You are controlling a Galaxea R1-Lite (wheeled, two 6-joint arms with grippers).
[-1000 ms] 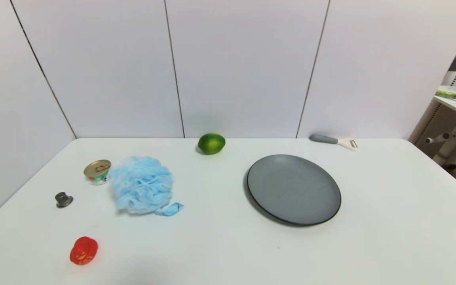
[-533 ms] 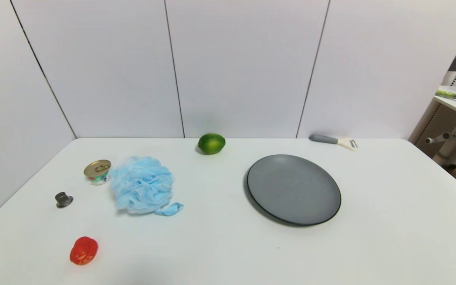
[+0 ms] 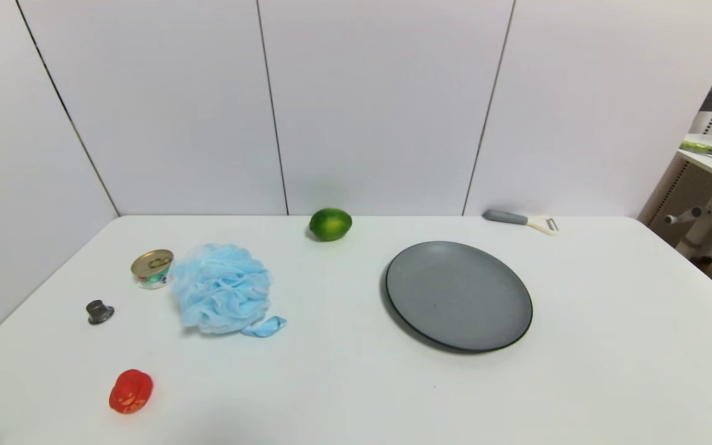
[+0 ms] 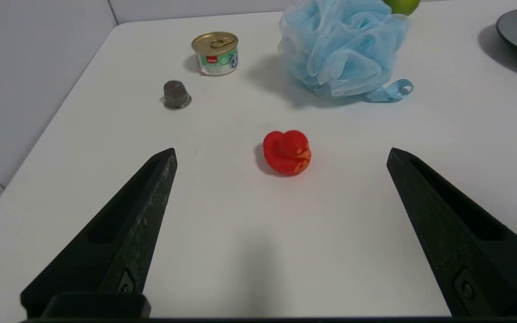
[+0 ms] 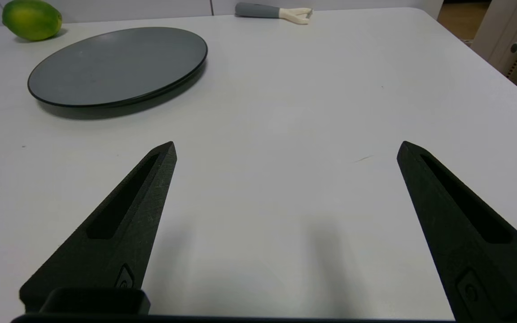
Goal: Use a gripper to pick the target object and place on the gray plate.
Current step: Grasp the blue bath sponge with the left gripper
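Nothing has shifted over the last second: fluffy light-blue mesh pouf (image 3: 222, 288) sits untouched, well apart from matte dark-gray plate (image 3: 458, 295). Left gripper (image 4: 281, 152) and right gripper (image 5: 285, 148) both spread wide, empty; the pick has not begun

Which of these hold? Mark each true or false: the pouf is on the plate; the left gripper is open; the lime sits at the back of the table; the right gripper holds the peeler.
1. The blue pouf lies on the gray plate: false, it rests on the table, beside the tin can.
2. The left gripper is open: true.
3. The lime sits near the back wall: true.
4. The right gripper holds the peeler: false, it is open and empty.
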